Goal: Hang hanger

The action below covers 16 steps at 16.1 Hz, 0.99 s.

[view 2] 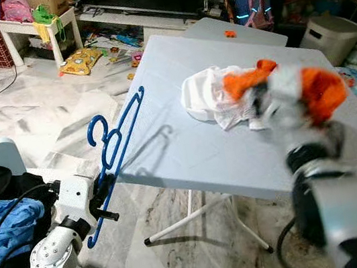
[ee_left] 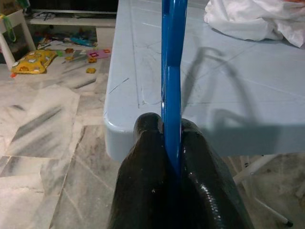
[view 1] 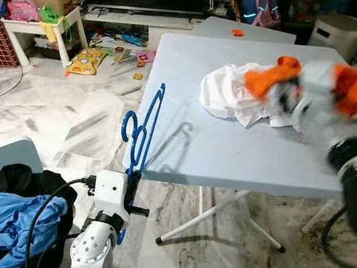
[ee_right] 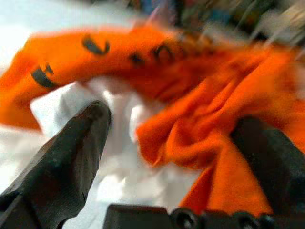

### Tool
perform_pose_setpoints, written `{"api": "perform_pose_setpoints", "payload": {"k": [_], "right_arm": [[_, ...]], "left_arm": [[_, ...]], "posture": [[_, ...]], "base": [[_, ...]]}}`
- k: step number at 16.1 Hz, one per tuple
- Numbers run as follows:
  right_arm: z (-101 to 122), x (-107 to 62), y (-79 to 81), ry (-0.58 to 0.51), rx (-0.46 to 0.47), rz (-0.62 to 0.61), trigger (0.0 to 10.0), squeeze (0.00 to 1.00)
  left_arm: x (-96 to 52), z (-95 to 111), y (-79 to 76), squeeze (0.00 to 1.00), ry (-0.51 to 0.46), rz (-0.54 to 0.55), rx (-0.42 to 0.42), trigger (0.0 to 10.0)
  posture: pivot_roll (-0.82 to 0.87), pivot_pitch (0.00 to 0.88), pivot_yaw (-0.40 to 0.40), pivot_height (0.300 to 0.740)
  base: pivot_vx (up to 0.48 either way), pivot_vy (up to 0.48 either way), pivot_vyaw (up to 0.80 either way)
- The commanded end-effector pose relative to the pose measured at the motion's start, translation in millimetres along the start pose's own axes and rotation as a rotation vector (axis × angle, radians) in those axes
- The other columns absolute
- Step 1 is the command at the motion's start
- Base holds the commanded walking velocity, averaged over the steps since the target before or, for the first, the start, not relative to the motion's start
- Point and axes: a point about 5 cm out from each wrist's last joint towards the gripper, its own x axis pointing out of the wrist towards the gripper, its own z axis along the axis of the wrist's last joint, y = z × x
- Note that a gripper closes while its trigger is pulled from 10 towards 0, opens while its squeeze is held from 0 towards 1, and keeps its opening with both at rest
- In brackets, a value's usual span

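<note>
A blue plastic hanger (view 1: 144,129) stands upright at the near left corner of the light blue folding table (view 1: 194,145), hook pointing left. My left gripper (view 1: 131,186) is shut on its lower bar; in the left wrist view the two fingers (ee_left: 143,157) pinch the hanger (ee_left: 172,71). A crumpled white and orange garment (view 1: 233,91) lies on the table's middle. My right gripper (ee_right: 174,121), blurred, is at the garment's right side, open, with orange cloth (ee_right: 190,95) between its spread fingers.
A seat heaped with blue and black clothes (view 1: 9,222) stands at my left. Toys (view 1: 85,60) litter the marble floor beyond. A second table (view 1: 236,26), a backpack (view 1: 259,2) and a white bin (view 1: 339,30) stand behind. White table legs (view 1: 199,222) splay below.
</note>
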Motion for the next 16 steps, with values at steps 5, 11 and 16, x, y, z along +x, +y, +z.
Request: {"api": "perform_pose_setpoints", "payload": {"k": [5,11,16], "right_arm": [[-7,0.1,-17.2,-0.005,-0.086,-0.02,10.0,0.0],[-56,-8.8,-32.7,0.144,-0.132,0.056,10.0,0.0],[-90,-25.3,-14.3,0.126,-0.124,0.326,10.0,0.0]], "left_arm": [[8.6,2,-4.9,0.0,0.009,-0.009,-0.004,10.0],[22.0,5,-10.7,0.0,-0.004,-0.047,-0.013,10.0],[37.6,7,-19.0,0.0,-0.013,-0.121,-0.051,10.0]], "posture": [[0.38,0.0,-0.195,0.74],[0.34,0.0,-0.173,0.74],[0.26,0.0,-0.139,0.74]], "base": [[0.0,0.0,0.0],[0.0,0.0,0.0],[0.0,0.0,0.0]]}}
